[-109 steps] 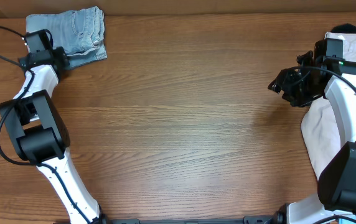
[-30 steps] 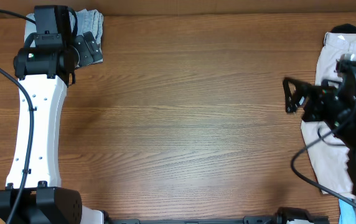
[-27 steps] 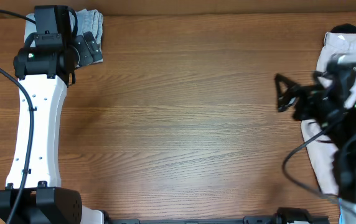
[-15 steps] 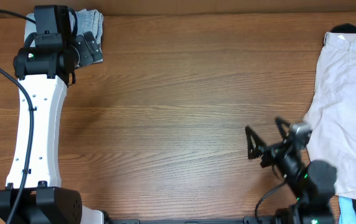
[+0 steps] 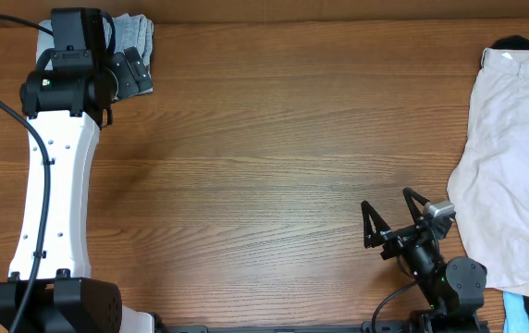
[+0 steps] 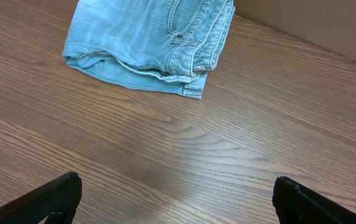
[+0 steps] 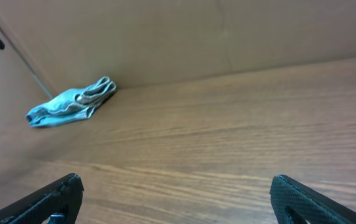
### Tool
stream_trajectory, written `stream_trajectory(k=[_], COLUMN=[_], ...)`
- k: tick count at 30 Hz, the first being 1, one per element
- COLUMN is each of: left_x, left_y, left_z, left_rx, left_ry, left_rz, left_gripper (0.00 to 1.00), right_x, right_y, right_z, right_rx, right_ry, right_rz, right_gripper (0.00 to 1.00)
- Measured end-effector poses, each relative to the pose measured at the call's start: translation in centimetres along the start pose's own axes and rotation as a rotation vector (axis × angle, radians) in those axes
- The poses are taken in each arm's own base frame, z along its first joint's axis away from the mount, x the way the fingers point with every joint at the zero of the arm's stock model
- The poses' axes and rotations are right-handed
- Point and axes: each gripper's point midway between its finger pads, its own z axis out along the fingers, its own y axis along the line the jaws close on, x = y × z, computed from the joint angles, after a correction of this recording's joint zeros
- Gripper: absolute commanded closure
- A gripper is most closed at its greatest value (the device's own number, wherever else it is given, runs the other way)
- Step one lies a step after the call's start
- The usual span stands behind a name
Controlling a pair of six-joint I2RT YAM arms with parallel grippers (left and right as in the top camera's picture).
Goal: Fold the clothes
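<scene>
The wooden table (image 5: 274,139) carries a white cloth (image 5: 510,166) along its right edge. The left arm (image 5: 56,185) reaches along the left edge to the far left corner, where the folded denim shorts (image 6: 147,37) lie flat. The left claw (image 6: 177,199) hangs spread wide beside the shorts, holding nothing. The right claw (image 5: 394,215), by the near edge towards the right corner, is likewise spread wide and holds nothing.
</scene>
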Motion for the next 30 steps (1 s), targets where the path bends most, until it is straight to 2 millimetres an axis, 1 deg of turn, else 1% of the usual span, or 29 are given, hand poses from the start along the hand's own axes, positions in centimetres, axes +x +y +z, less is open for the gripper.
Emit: stream_trajectory(k=[11,16,30], left_x=[0.0,0.0,0.0], left_y=[0.0,0.0,0.0], left_z=[0.0,0.0,0.0], left_rx=[0.0,0.0,0.0], left_ry=[0.0,0.0,0.0], left_rz=[0.0,0.0,0.0], left_gripper=[0.0,0.0,0.0], right_x=[-2.2,-1.8,-1.9], right_y=[-2.1,-2.5,-2.5], right_z=[-0.5,-0.4,-0.4], right_rx=[0.131,0.149,0.149], right_ry=[-0.112,-0.114,-0.117], right_rz=[-0.018,-0.016,-0.016], right_gripper=[0.0,0.0,0.0])
